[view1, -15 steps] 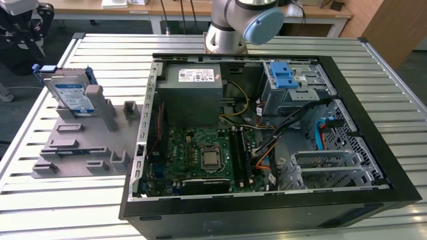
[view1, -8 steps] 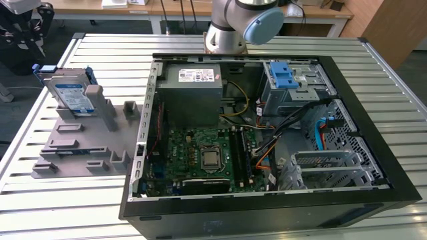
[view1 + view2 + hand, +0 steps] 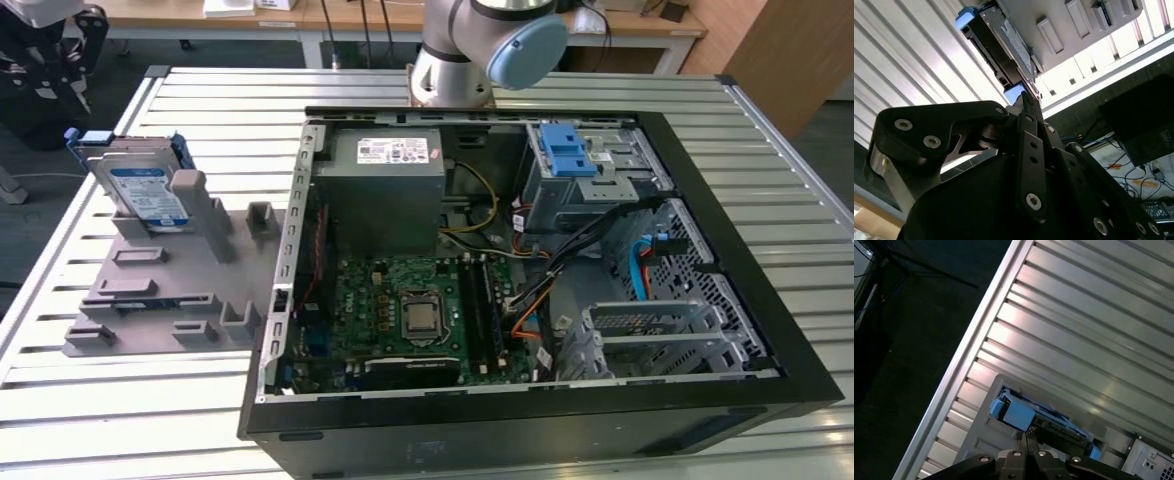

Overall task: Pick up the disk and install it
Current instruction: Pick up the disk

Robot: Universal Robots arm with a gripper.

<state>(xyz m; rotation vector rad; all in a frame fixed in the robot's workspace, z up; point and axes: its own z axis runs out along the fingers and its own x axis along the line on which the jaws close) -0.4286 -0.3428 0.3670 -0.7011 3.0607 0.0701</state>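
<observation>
Pincer closed tip to tip, apart from the white-and-blue-labelled disk upright in grey holder.

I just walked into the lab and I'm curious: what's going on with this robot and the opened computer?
A robot arm is working on fitting a disk into the open computer case. The disk stands upright in a grey holder on the slatted table, to the exterior view's left of the case. Nothing grips it yet. In the first wrist view the gripper is shut and empty, pointing toward the disk's blue carrier but apart from it.
</observation>
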